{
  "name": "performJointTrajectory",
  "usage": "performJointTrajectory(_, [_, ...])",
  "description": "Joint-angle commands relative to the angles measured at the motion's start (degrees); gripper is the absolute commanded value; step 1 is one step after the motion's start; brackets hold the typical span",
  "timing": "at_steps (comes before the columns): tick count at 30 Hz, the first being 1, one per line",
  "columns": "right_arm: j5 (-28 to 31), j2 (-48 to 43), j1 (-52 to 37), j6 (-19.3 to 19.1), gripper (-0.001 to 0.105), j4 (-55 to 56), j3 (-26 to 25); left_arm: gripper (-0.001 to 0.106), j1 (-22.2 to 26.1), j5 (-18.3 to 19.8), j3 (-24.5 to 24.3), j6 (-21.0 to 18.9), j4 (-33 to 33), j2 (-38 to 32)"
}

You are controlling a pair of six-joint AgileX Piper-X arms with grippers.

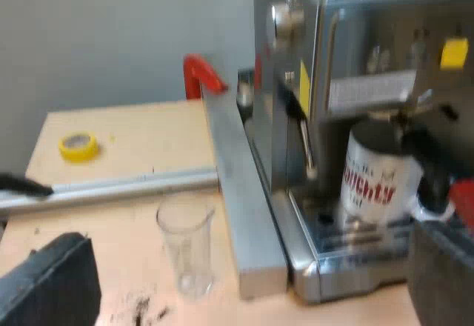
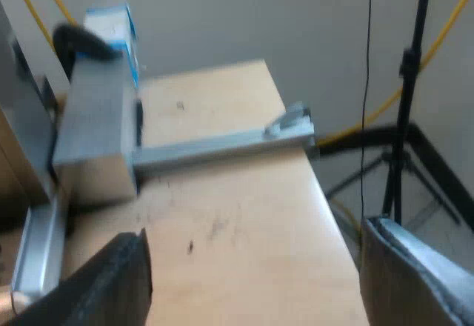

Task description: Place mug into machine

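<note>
**A:** Biggest things first: where are we?

**B:** The worktop [image 1: 126, 130] carries the espresso machine [image 1: 348, 37]. On the machine's drip tray [image 1: 348, 248] stands the mug [image 1: 374, 181], white with red lettering and upright. It sits under the holder, whose dark handle [image 1: 433, 170] ends in red.

**A:** So the placing looks done?

**B:** I'd judge so. The mug is in the machine and nothing grips it. The left gripper [image 1: 248, 281] has its fingers spread wide and empty, back from the machine over the worktop. The right gripper [image 2: 255, 274] hovers over the worktop too, fingers wide apart and holding nothing.

**A:** Anything left?

**B:** Little, I think. Whether the mug sits squarely under the spouts, I cannot tell. The measuring glass [image 1: 185, 244] stands just beside a metal rail [image 1: 241, 185]. A roll of yellow tape [image 1: 78, 147] lies well apart from the mug.
</note>
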Motion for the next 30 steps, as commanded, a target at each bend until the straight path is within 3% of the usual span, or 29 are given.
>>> performJointTrajectory(1, [-0.23,-2.61,-0.27,-0.4,0.062,0.04,0.95,0.085,0.14,-1.64,1.9,0.16,0.42,-7.86])
performJointTrajectory(10, [-4.22,-2.61,-0.27,0.29,0.062,-3.69,9.16,0.085,0.14,-1.97,11.89,0.05,-9.5,-7.86])
performJointTrajectory(17, [-4.82,-2.57,-0.27,0.29,0.062,-3.69,14.31,0.085,0.14,-1.55,18.2,0.05,-9.73,-7.75])
performJointTrajectory(23, [-4.82,-2.57,-0.27,0.29,0.062,-3.53,18.41,0.085,0.14,-1.47,20.09,0.15,-10.82,-7.75])
performJointTrajectory(30, [-4.82,-2.48,-0.27,0.29,0.062,-3.89,19.2,0.085,0.14,-1.47,20.34,0.29,-11.33,-7.75])
